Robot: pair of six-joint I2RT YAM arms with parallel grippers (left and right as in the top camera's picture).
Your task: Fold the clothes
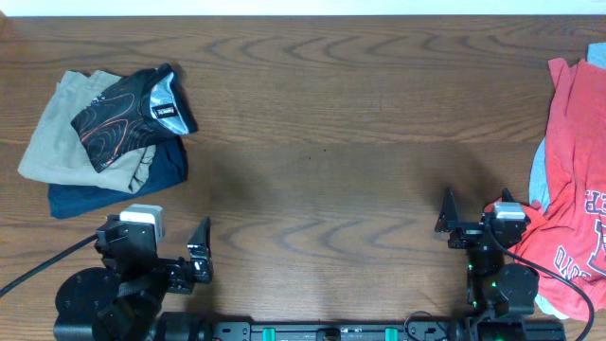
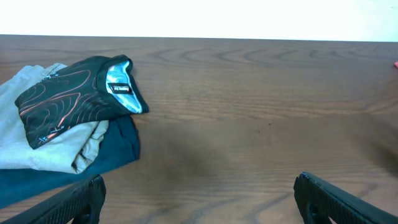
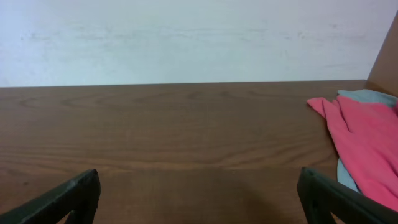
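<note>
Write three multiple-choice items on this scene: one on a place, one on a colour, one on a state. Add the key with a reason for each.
1. Where does the black jersey lie?
A. On the khaki and navy pile, far left
B. At the centre
C. On the right side

2. What colour are the jersey's contour lines?
A. Green
B. Orange
C. Blue

3. How do the left end effector and the right end effector stand?
A. Both open, holding nothing
B. Both shut on cloth
C. One open, one shut

Key: 1 A, it rests on top of that pile; 2 B, orange lines show on the black cloth; 3 A, each wrist view shows a wide, bare gap.
</note>
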